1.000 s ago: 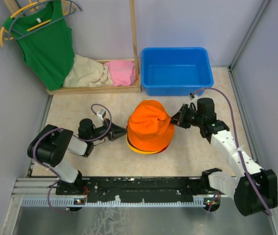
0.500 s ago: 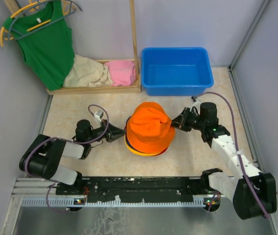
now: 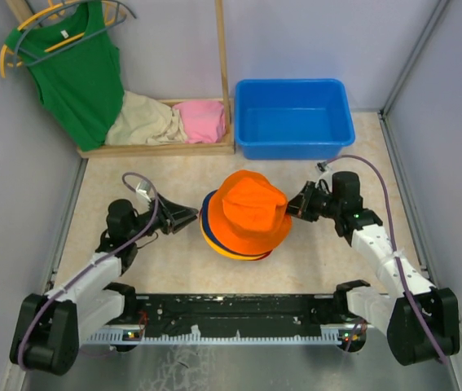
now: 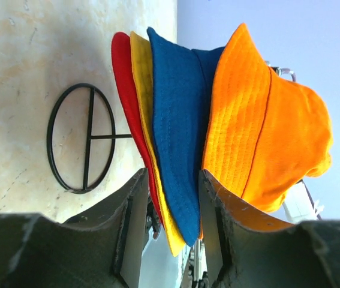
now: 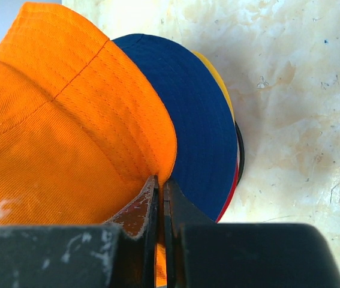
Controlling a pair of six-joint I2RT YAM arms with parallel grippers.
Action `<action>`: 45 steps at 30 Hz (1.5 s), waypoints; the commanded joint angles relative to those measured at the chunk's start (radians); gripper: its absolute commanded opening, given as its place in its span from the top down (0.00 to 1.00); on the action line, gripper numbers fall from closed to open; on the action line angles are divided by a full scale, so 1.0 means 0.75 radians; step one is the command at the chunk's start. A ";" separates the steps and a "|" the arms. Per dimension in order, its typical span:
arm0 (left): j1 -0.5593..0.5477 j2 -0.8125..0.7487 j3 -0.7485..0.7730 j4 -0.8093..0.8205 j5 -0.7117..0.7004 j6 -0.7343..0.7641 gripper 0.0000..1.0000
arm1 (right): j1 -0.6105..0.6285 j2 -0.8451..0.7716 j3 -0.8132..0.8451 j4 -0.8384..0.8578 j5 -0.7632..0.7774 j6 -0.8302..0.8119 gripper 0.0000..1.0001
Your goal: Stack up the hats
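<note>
Your left gripper (image 3: 188, 217) with jaws spread, just beside the stack's brims, bucket hats (image 3: 214, 236) stacked on a black wire stand, red, yellow and navy under the bright orange hat (image 3: 247, 212), your right gripper (image 3: 294, 205) pinching its brim.

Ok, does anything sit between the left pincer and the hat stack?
Nothing visible does. The open left pincer faces the hat stack's brims directly. The right pincer, shut on the orange hat's brim, is at the opposite side.
</note>
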 commanded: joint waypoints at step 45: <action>-0.125 0.319 0.264 0.078 0.176 -0.098 0.44 | 0.031 0.075 0.103 0.044 -0.024 -0.008 1.00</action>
